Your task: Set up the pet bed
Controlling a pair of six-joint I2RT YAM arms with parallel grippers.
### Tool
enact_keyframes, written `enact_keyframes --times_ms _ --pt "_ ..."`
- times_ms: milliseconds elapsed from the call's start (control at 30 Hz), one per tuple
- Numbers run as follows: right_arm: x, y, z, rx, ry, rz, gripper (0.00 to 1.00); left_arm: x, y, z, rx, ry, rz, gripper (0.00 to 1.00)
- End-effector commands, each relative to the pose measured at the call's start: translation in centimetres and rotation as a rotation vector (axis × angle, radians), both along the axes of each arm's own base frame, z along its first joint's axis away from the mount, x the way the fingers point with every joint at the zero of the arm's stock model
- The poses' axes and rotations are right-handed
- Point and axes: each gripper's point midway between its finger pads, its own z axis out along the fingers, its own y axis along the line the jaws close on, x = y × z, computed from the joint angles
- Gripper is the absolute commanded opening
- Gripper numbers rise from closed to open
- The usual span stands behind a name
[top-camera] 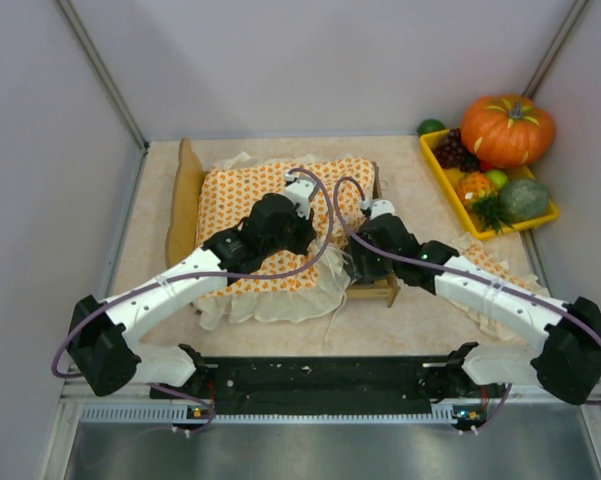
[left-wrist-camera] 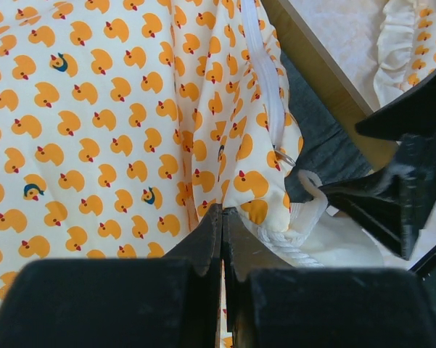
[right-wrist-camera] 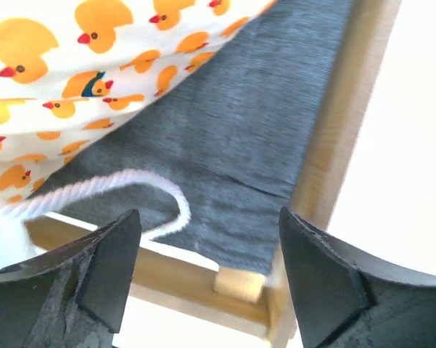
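The pet bed [top-camera: 185, 200] lies on the table with its headboard to the left. A duck-print bedspread [top-camera: 270, 185] covers most of it, ruffles hanging over the near side. My left gripper [top-camera: 295, 215] is shut, tips [left-wrist-camera: 222, 212] down against a fold of the bedspread [left-wrist-camera: 94, 123] beside its zipper; whether cloth is pinched I cannot tell. My right gripper [top-camera: 360, 268] is open over the bed's near right corner. Between its fingers [right-wrist-camera: 210, 279] show the wooden frame [right-wrist-camera: 348, 130], the bare grey base [right-wrist-camera: 239, 123] and a loose white cord [right-wrist-camera: 94, 188], none of it gripped.
A ruffled dotted pillow [top-camera: 485, 262] lies on the table right of the bed, partly under my right arm. A yellow tray [top-camera: 442, 168] of fruit and a pumpkin [top-camera: 508, 128] stand at the back right. Walls close in at the left, back and right.
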Motion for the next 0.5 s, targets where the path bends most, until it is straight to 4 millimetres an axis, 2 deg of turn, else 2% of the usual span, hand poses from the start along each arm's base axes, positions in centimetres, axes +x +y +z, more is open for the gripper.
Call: enact_keyframes --times_ms 0,33,100,133,200,233,267,300,333,367,400,433,467 --pt "-0.5 -2.0 5.0 0.068 -0.112 -0.086 0.77 0.0 -1.1 0.5 -0.034 -0.006 -0.049 0.00" --pt "-1.3 -2.3 4.8 0.089 -0.100 -0.085 0.78 0.0 -1.2 0.3 -0.031 0.000 -0.055 0.00" --pt "-2.9 -2.6 6.2 0.189 -0.106 -0.090 0.75 -0.1 -1.4 0.0 -0.028 0.010 -0.066 0.00" --pt "-4.1 -2.3 5.4 0.227 -0.067 -0.060 0.72 -0.1 -1.5 -0.3 -0.022 0.017 -0.068 0.00" --pt "-5.8 -1.8 6.3 0.341 -0.054 -0.036 0.59 -0.4 -2.0 -0.4 -0.030 0.033 -0.096 0.00" --pt "-7.2 -1.1 5.2 0.373 0.010 0.012 0.53 -0.4 -2.1 -0.6 -0.028 0.038 -0.097 0.00" --pt "-8.0 -0.7 4.9 0.400 0.040 0.034 0.42 -0.3 -2.1 -0.4 -0.031 0.037 -0.095 0.00" --pt "-8.4 -0.3 4.5 0.419 0.066 0.039 0.35 -0.1 -2.0 -0.5 -0.027 0.035 -0.081 0.00" --pt "-9.6 0.4 3.3 0.425 0.124 0.075 0.27 0.0 -1.9 -0.5 -0.030 0.040 -0.069 0.00" --pt "-9.9 0.6 2.7 0.424 0.144 0.077 0.15 0.2 -1.7 -0.5 -0.028 0.034 -0.050 0.00" --pt "-9.9 1.1 2.5 0.438 0.148 0.077 0.09 0.5 -1.5 -0.5 -0.022 0.031 -0.033 0.00" --pt "-10.3 1.4 1.2 0.413 0.176 0.080 0.04 0.6 -1.4 -0.5 -0.020 0.030 -0.026 0.00" --pt "-10.3 1.5 0.7 0.407 0.185 0.067 0.02 0.6 -1.5 -0.4 -0.021 0.029 -0.028 0.00"
